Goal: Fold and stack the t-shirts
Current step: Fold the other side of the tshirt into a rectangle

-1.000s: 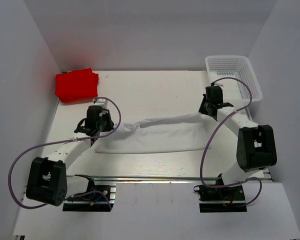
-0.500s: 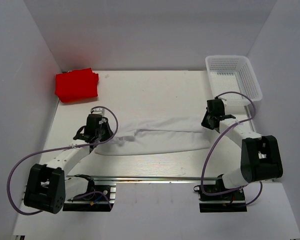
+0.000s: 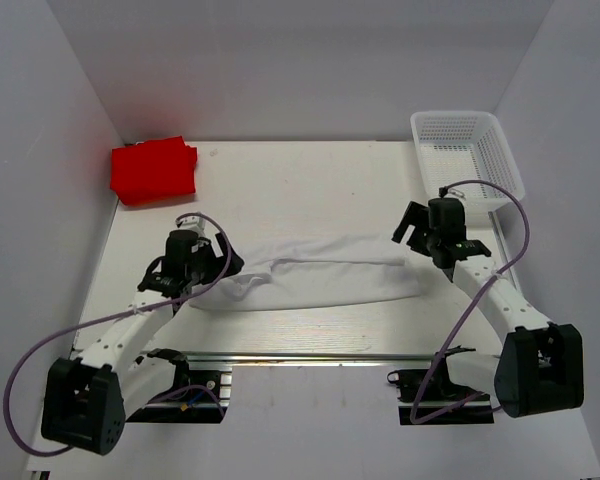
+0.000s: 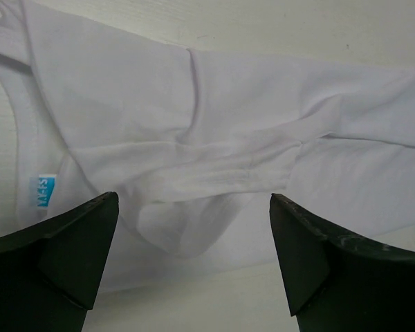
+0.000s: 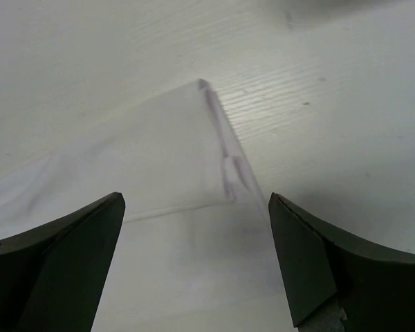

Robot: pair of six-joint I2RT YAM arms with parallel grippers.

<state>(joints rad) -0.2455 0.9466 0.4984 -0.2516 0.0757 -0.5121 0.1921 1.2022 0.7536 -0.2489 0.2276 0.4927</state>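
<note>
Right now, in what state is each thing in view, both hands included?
White short-sleeved cotton t-shirt: folded into a long band, flat on the table, not held.
Bright red t-shirt: folded, far left corner.
White plastic mesh basket: upright, far right corner.
Left hand: open, over the shirt's collar end.
Right hand: open, over the shirt's other end.

The left gripper [image 4: 194,200] and the right gripper [image 5: 197,198] no longer pinch the white t-shirt [image 3: 320,278]. Their jaws now stand wide, and the shirt lies released beneath them in a narrower fold, one end under each.
</note>
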